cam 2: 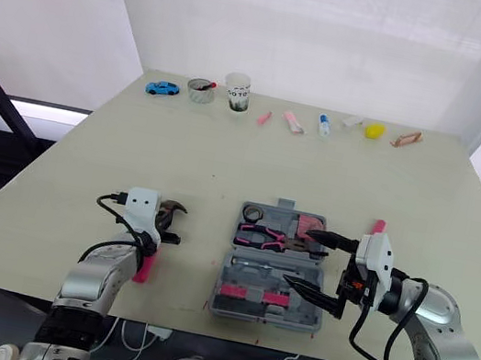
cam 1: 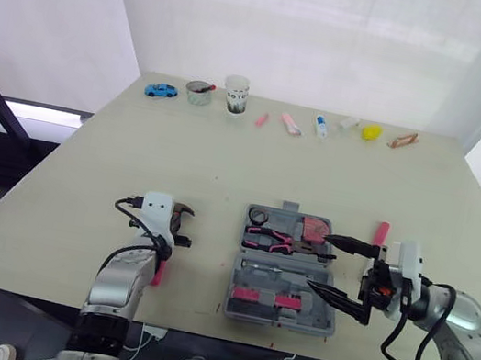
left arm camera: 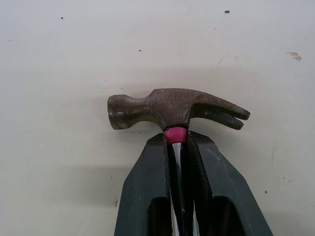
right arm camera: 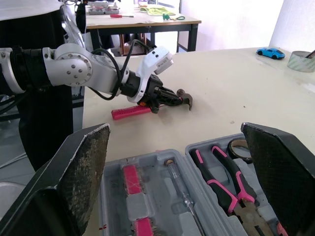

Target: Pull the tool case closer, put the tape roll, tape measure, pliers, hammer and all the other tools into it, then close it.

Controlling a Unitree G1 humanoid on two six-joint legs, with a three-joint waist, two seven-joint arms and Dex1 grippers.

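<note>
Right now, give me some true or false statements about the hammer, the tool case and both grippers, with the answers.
1. The left gripper is shut on the hammer just below its head. True.
2. The tool case is closed. False: it lies open.
3. The pliers lie inside the case. True.
4. The right gripper holds a tool. False: it is open and empty, at the case's right side.
5. The blue toy car sits beside the case. False: it is at the table's far edge.

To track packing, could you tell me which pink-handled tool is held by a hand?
The hammer, clamped just below its head by the left hand; the pink-handled pliers lie in the open tool case.
</note>
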